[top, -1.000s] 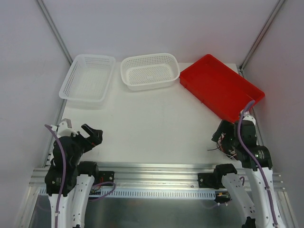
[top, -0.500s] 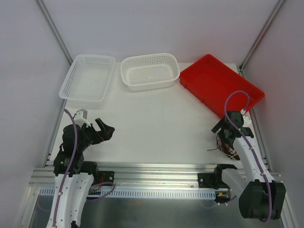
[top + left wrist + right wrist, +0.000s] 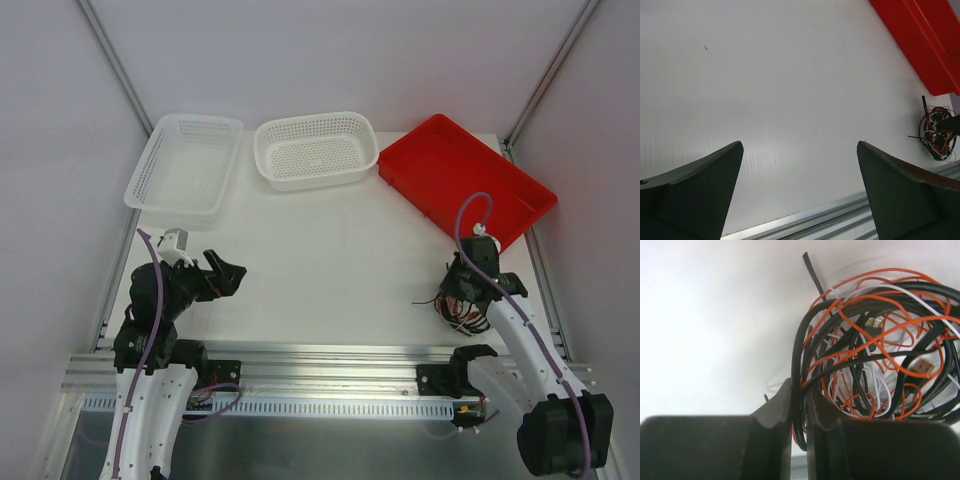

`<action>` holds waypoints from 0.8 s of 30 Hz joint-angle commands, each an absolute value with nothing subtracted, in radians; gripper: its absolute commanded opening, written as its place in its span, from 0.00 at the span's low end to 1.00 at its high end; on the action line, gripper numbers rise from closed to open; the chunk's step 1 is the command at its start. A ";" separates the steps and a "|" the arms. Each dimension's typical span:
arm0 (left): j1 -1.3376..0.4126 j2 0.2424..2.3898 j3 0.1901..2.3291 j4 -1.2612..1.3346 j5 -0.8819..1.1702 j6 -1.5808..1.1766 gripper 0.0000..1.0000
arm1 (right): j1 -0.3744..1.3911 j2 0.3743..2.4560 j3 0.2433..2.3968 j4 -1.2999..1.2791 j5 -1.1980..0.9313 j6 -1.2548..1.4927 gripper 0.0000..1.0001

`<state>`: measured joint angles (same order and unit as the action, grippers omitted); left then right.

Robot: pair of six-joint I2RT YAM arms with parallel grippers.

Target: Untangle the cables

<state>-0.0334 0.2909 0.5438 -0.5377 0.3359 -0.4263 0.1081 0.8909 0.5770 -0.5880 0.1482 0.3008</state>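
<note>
Now our right pincer [image 3: 799, 400] has snapped nearly closed, apparently pinching one black cord [image 3: 794, 360] at the rim of the cables [image 3: 875, 355], which lie bunched near the tabletop's [image 3: 320, 250] near right corner; we can begin separating. Our left pincer [image 3: 799, 150] gapes wide, empty.

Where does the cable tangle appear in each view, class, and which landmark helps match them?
Top external: cable tangle lower right, nearer than the red tray.
Left wrist: far right edge, below the tray's corner.
Right wrist: fills the right half; no tray.
Landmark: the red tray, in two views.
</note>
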 commanded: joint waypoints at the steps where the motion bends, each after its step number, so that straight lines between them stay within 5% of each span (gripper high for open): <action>1: -0.037 0.310 0.540 -0.494 0.377 -0.408 0.99 | 0.260 0.825 0.639 -0.580 -0.029 0.192 0.04; 11: -0.037 0.339 0.535 -0.482 0.426 -0.407 0.99 | 0.918 1.104 1.026 -0.595 0.090 0.025 0.01; 19: -0.038 0.365 0.531 -0.474 0.463 -0.406 0.99 | 1.127 1.498 1.272 -0.660 0.054 -0.228 0.11; 24: -0.054 0.388 0.529 -0.474 0.468 -0.425 0.99 | 1.149 1.533 1.243 -0.663 0.023 -0.262 0.61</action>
